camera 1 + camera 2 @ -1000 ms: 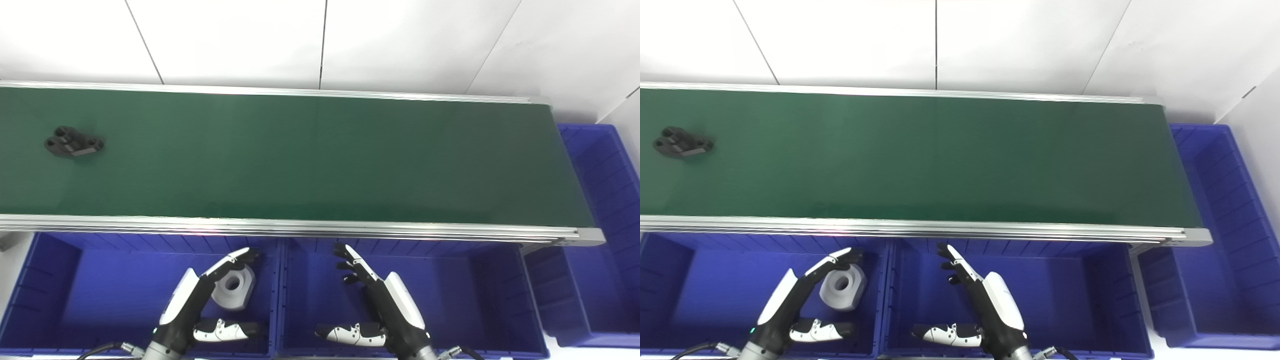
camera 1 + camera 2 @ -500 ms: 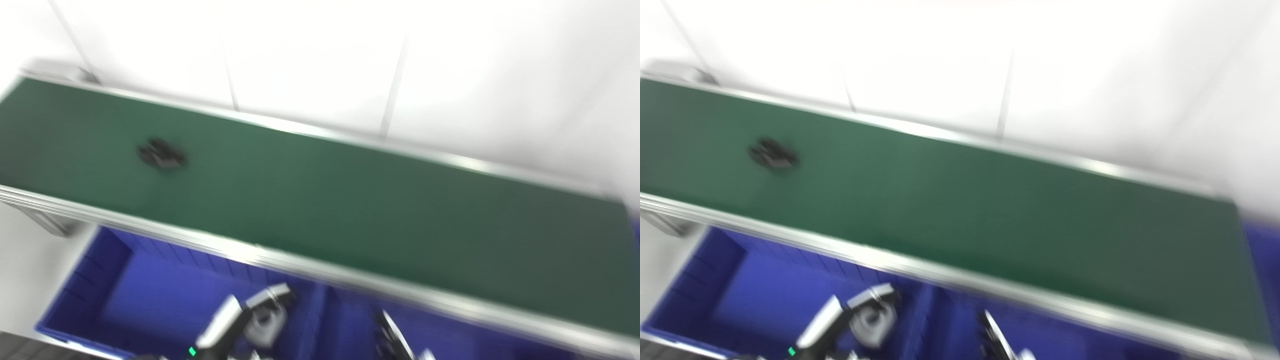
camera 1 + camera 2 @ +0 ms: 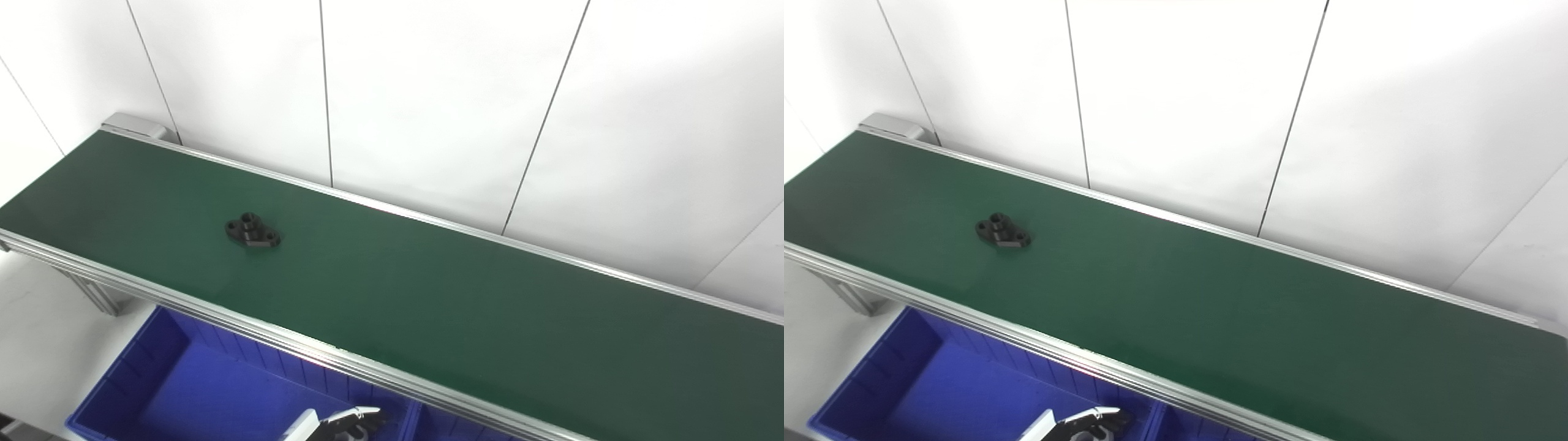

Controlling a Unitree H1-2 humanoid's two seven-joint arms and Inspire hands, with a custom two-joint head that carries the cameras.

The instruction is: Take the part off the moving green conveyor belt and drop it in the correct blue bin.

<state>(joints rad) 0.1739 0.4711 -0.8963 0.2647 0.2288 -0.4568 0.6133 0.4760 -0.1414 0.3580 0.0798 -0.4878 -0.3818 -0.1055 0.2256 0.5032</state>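
A small black flanged part (image 3: 252, 231) lies on the green conveyor belt (image 3: 459, 306), left of the middle and far from both hands. Only the top of my left hand (image 3: 343, 422) shows at the bottom edge, over the blue bin (image 3: 153, 380) in front of the belt. Its fingers (image 3: 1096, 418) are stretched out and hold nothing. My right hand is out of the picture.
A silver rail (image 3: 184, 303) runs along the belt's near side, above the bin. White wall panels (image 3: 429, 92) stand right behind the belt. The belt's left end (image 3: 131, 125) is in view; a divider (image 3: 411, 422) separates the bin from its neighbour.
The whole picture has swung left and upward, so the camera has moved. The black part now sits further along the belt toward the right. The left hand is now almost out of view, and the right hand fully.
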